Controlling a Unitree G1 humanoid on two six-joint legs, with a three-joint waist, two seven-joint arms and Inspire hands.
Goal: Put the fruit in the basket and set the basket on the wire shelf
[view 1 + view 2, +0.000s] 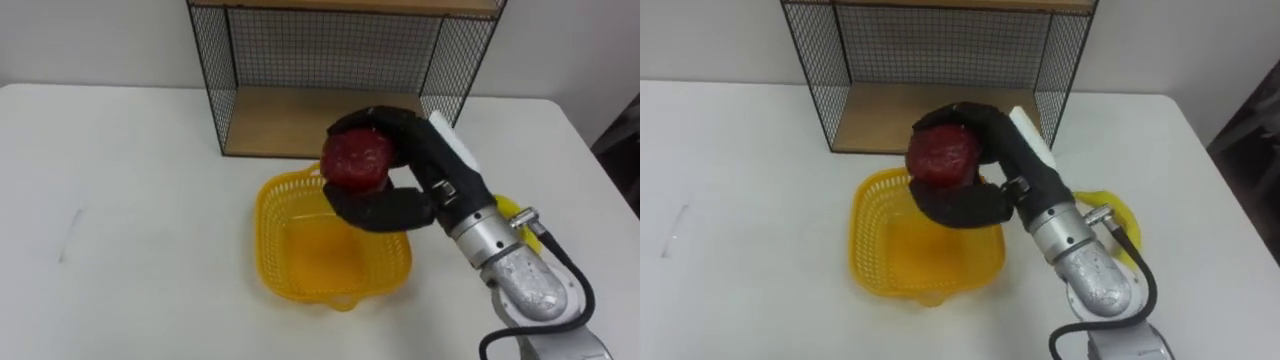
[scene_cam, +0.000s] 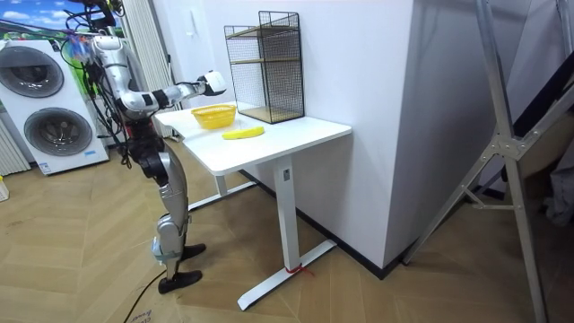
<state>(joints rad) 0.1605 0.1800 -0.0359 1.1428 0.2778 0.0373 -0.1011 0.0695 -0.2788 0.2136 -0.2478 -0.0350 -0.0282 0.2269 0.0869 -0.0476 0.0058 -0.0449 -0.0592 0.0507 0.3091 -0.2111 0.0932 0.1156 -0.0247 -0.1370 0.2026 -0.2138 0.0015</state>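
Because the right hand (image 1: 425, 160) grips the red fruit (image 1: 356, 158) over the far rim of the yellow basket (image 1: 290, 280), mid-way along the table (image 1: 120, 200) before the wire shelf (image 1: 290, 120), releasing now could send it off the rim, rolling away.

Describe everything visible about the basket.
The basket is bright yellow, plastic-looking openwork, roughly square with rounded corners, a flared rim and a small tab on its near edge. It stands upright on the white table before the wire shelf, nothing visible inside. The right hand holds a dark red fruit over its far rim; contact cannot be judged.
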